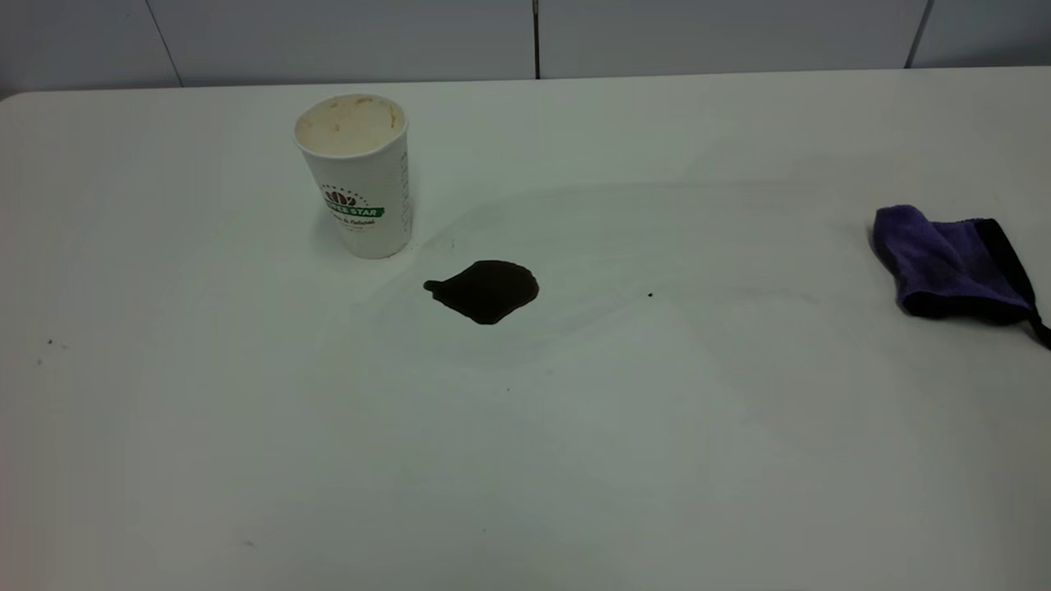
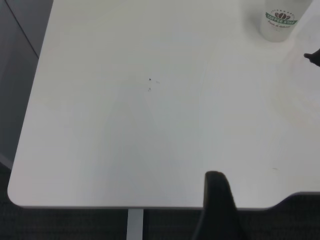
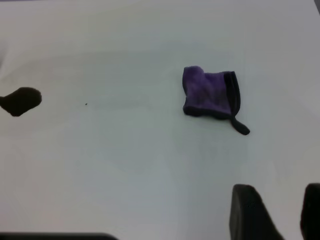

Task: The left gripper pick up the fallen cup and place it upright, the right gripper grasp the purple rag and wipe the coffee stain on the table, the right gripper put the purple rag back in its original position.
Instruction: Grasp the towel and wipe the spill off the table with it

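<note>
The cup [image 1: 357,176] stands upright at the back left of the table [image 1: 575,451], mouth up, logo facing me; it also shows in the left wrist view [image 2: 280,22]. The coffee stain [image 1: 486,290] lies just right of and in front of the cup. The purple rag [image 1: 948,263] lies crumpled near the right edge. Neither gripper appears in the exterior view. My left gripper [image 2: 275,200] hovers over the table's near left corner, far from the cup, with one finger [image 2: 218,200] showing and nothing beside it. My right gripper [image 3: 280,210] hangs open and empty, well short of the purple rag [image 3: 207,95].
A few tiny dark specks dot the table, one [image 1: 649,294] right of the stain and others [image 1: 49,342] at far left. A grey panelled wall [image 1: 534,33] runs behind the table's back edge. The rounded table corner [image 2: 15,192] drops to dark floor.
</note>
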`<control>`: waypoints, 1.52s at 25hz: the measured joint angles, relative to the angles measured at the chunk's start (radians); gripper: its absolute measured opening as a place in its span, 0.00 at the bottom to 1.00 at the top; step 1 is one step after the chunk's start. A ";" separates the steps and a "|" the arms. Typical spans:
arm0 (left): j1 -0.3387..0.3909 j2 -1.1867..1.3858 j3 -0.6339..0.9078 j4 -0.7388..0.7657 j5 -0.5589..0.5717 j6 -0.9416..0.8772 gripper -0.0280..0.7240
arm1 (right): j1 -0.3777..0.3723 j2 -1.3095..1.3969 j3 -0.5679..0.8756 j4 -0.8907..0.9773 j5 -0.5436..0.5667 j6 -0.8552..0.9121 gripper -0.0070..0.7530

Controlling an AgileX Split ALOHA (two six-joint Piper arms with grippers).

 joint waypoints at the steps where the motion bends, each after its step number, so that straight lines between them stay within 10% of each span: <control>1: 0.000 0.000 0.000 0.000 0.000 0.000 0.75 | 0.000 0.040 -0.018 -0.009 -0.023 0.007 0.51; 8: 0.000 0.000 0.000 0.000 0.000 0.000 0.75 | 0.000 0.522 -0.156 -0.103 -0.233 0.026 0.95; 23: 0.000 0.000 0.000 0.001 0.000 0.000 0.75 | 0.000 1.667 -0.485 -0.160 -0.629 0.027 0.96; 38: 0.000 0.000 0.000 0.001 0.000 0.000 0.75 | -0.009 2.222 -0.838 -0.162 -0.636 0.025 0.95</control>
